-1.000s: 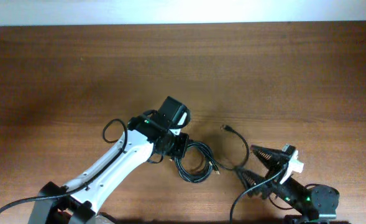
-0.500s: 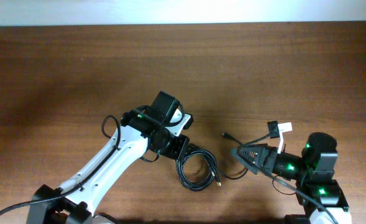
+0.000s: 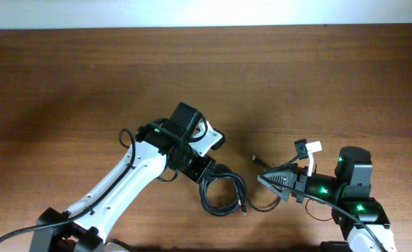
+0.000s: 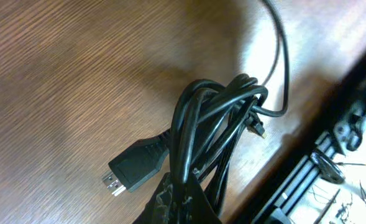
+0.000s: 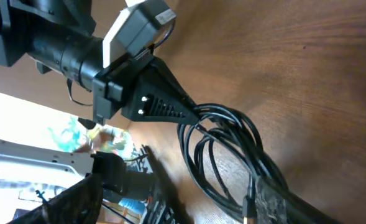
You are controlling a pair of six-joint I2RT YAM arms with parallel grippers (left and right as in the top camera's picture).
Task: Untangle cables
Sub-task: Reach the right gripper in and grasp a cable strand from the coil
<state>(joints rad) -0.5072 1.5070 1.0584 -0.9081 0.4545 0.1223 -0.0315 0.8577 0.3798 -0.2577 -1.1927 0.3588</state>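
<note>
The cables (image 3: 223, 190) are a black coiled bundle held above the wooden table between my two arms. My left gripper (image 3: 204, 170) is shut on several strands at the coil's upper left. In the left wrist view the bundle (image 4: 214, 118) runs up from my fingertips (image 4: 179, 199), with a black USB plug (image 4: 136, 167) lying beside it and a small yellow-tipped plug (image 4: 259, 129). My right gripper (image 3: 263, 180) points left at the coil's right side. In the right wrist view its fingers (image 5: 176, 186) are spread apart, and the loops (image 5: 226, 143) lie against the right-hand finger. The left gripper (image 5: 164, 106) shows beyond.
A loose thin strand with a plug end (image 3: 254, 159) curves off the coil toward my right gripper. The table (image 3: 87, 84) is bare brown wood. Its front edge is close behind both arm bases.
My right arm has turned its gripper nearly in place beside the coil. My left gripper has shifted slightly, and the coil has moved with it.
</note>
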